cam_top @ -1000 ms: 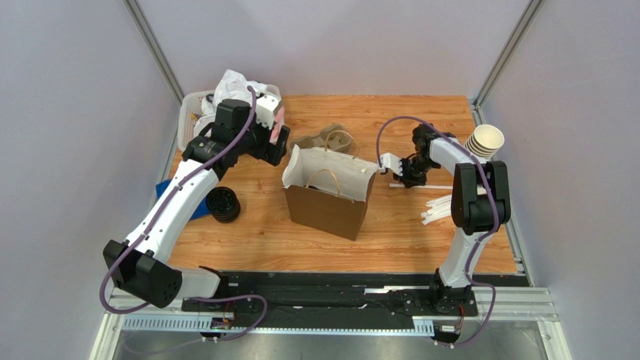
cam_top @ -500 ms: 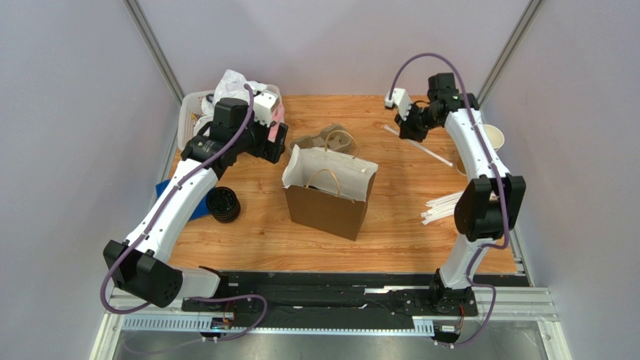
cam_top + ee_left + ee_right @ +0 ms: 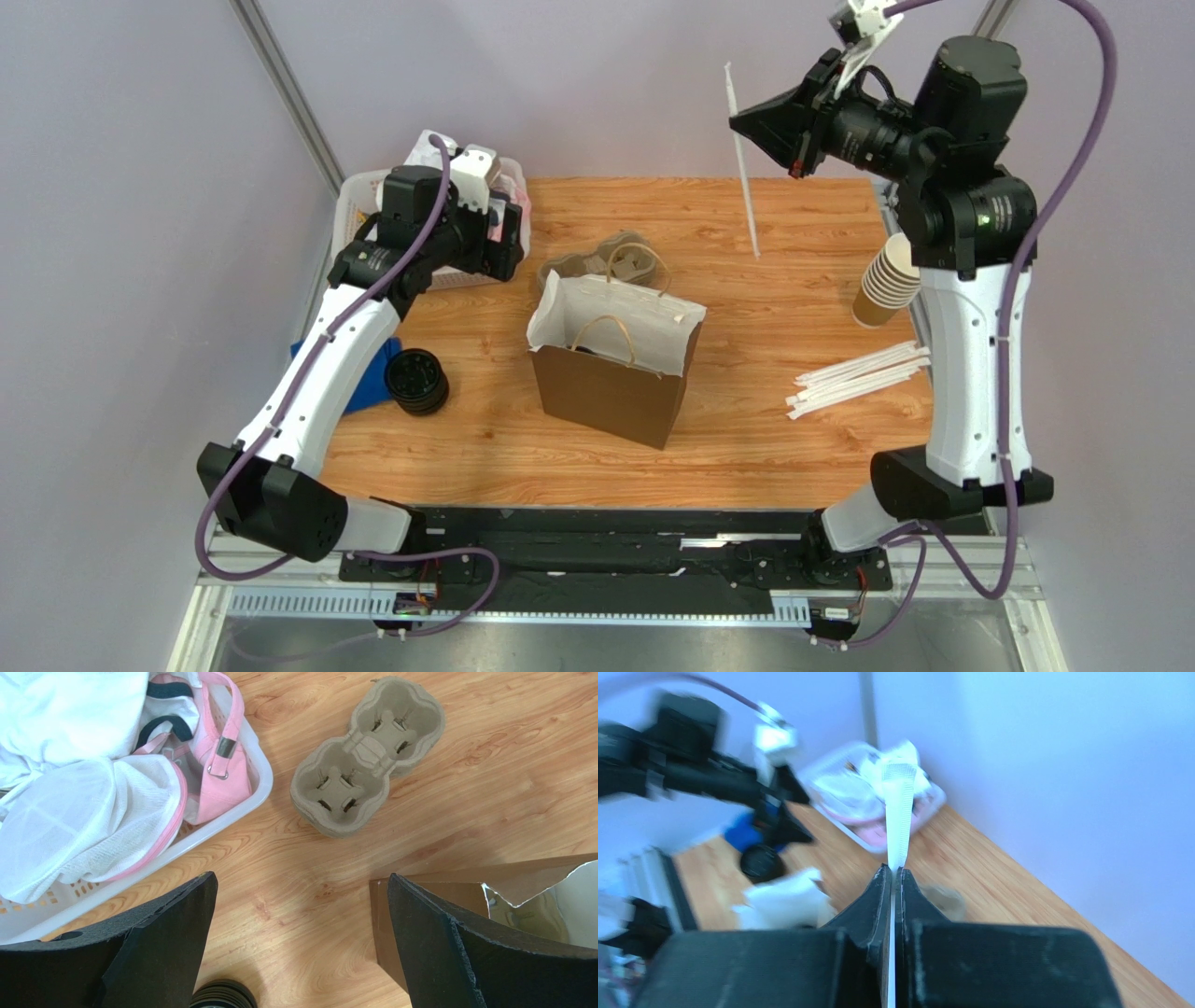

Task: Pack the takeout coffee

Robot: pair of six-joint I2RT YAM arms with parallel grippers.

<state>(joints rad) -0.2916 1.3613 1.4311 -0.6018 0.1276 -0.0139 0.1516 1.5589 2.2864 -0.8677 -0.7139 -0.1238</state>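
A robot test cell in a lab. Plain pale walls [image 3: 140, 210] and metal posts [image 3: 288, 91] box in a wooden worktop [image 3: 786, 462]. A white left arm [image 3: 330, 364] and right arm [image 3: 982, 350] are bolted to a black rail [image 3: 617, 539] at its near edge. On the worktop: paper bag [image 3: 610, 392], cup stack [image 3: 887, 277], straws [image 3: 856, 381], laundry basket [image 3: 238, 808].
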